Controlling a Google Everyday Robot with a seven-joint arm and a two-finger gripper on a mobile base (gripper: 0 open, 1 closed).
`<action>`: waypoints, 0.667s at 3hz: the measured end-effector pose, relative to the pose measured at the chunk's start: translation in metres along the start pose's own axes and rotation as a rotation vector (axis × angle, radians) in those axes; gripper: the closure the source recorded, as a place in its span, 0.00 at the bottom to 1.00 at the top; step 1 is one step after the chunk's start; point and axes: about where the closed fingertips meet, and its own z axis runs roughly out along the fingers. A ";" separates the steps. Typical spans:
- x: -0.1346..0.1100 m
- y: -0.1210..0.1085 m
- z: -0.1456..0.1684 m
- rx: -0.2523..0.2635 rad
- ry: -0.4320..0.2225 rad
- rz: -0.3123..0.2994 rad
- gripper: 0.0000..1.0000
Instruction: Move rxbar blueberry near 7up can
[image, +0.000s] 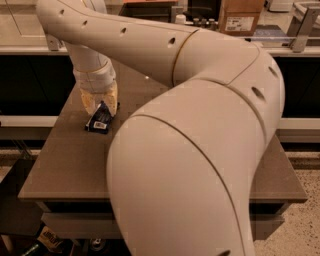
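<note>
The rxbar blueberry (98, 121) is a dark-blue wrapper with a white label patch at its lower end. It lies tilted on the left part of the brown table (65, 165), its upper end raised between my fingers. My gripper (101, 107) points down at it from above and is opening around its upper end. The 7up can is hidden or out of view; my large arm (200, 125) covers the table's middle and right.
A back counter (150, 50) runs behind the table, with a cardboard box (239, 17) and small bottles (200, 21) on it. The table's front edge (65, 194) is near the bottom. The floor (305, 220) shows at the right.
</note>
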 end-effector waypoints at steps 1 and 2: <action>0.000 0.000 -0.001 0.000 0.000 0.000 0.11; -0.002 0.001 0.000 -0.007 -0.006 -0.002 0.00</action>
